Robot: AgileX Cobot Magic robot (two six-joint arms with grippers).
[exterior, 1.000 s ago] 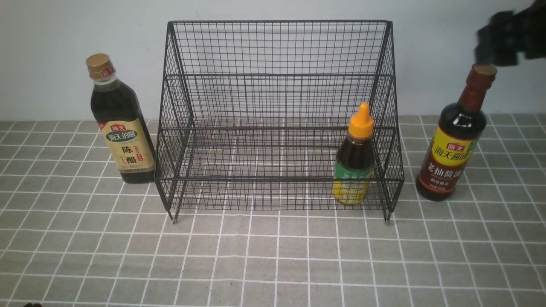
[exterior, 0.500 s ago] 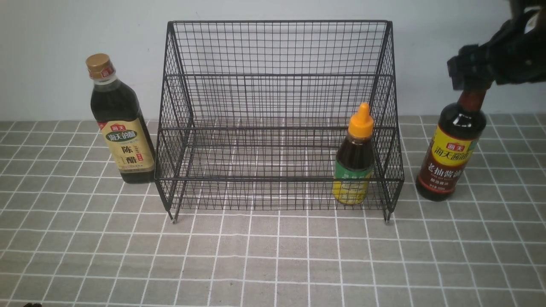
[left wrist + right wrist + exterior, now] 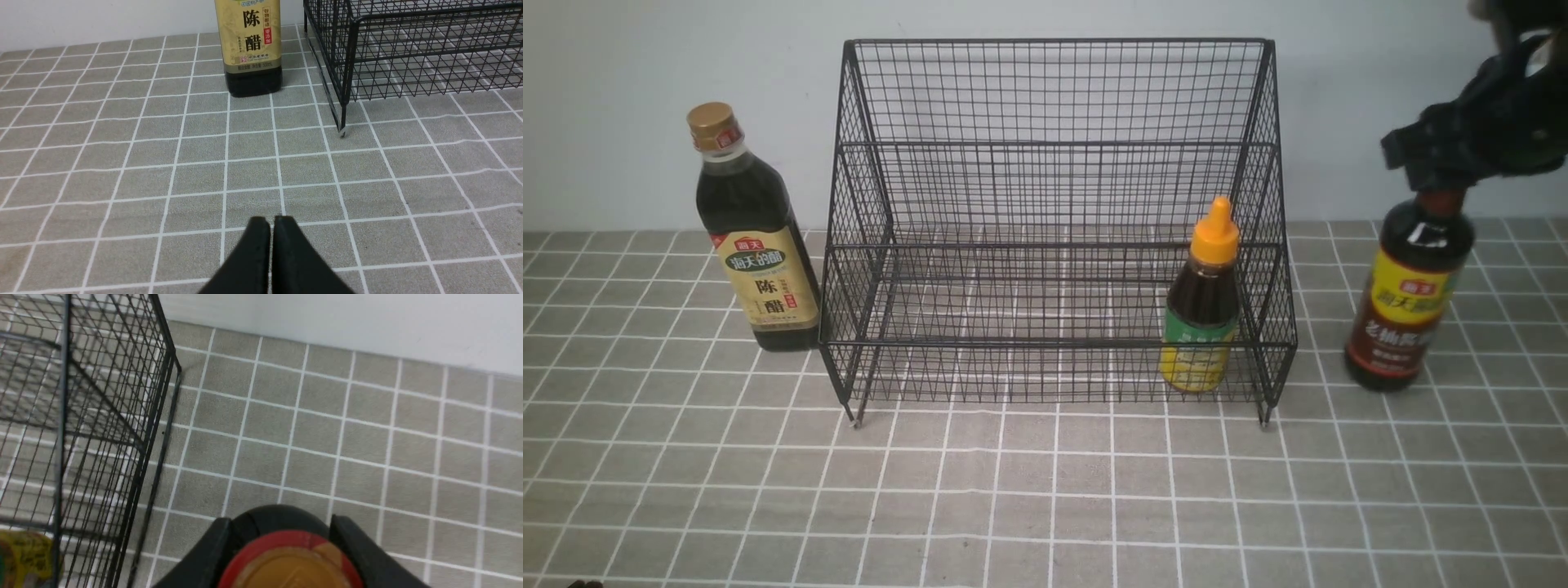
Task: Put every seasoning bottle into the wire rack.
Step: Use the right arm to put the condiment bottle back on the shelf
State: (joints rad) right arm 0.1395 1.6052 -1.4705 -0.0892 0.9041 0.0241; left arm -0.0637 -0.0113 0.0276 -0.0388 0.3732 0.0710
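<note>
- The right hand [image 3: 1441, 171] is coming in from the far right, up high, and it is clamping onto the brown-red-necked bottle [image 3: 1409, 310] from above.
- In the right wrist view its two black fingers [image 3: 216, 543] are sitting tight on either side of the red cap [image 3: 290, 563]. That is a narrow grip with the bottle's top held between them.
- The bottle is hanging directly under this hand, leaning a little, with its yellow-red label facing the front. I cannot tell whether its base is touching the worktop [image 3: 1045, 490].
- The wire rack [image 3: 1054, 90] is standing just to the left of the right hand. Its near side wall is beside the held bottle but apart from it.
- The small orange-nozzle bottle [image 3: 1205, 310] is standing upright in the rack's lower tier, at the end nearest the right hand and below it.
- The left hand [image 3: 271, 222] is hovering low over the grey checked worktop, with its fingers pressed together and nothing between them.
- The gold-capped bottle [image 3: 756, 245] is standing upright straight ahead of the left hand, well apart from it, on the worktop just outside the rack's left wall.
</note>
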